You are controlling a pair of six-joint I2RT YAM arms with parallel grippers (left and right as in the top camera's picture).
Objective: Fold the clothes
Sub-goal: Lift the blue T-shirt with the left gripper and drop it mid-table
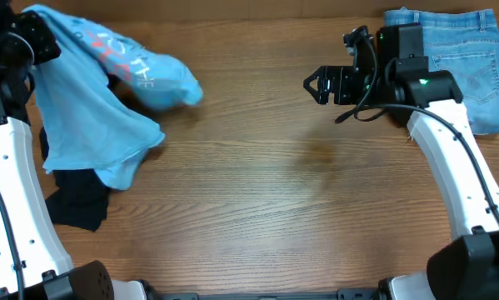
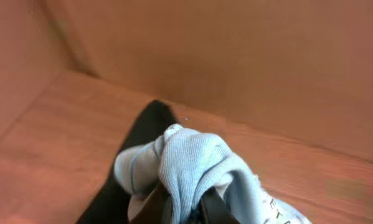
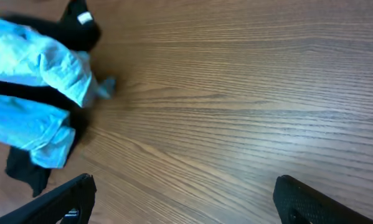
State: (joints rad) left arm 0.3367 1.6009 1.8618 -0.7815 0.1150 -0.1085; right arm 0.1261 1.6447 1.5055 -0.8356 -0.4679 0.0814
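Observation:
The light-blue T-shirt (image 1: 99, 100) with pink-red and white lettering hangs bunched at the table's far left, lifted at its top corner. My left gripper (image 1: 34, 40) is shut on a fold of it; the left wrist view shows the ribbed blue cloth (image 2: 189, 168) pinched between the fingers (image 2: 185, 208). My right gripper (image 1: 313, 83) is open and empty above the bare wood right of centre, far from the shirt. In the right wrist view the shirt (image 3: 33, 93) lies at the left and the open fingers (image 3: 186, 202) frame bare table.
A black garment (image 1: 78, 196) lies under and below the T-shirt at the left; it also shows in the right wrist view (image 3: 80, 28). Blue denim shorts (image 1: 466, 58) lie at the back right corner, partly under the right arm. Wooden table (image 1: 274, 183) between.

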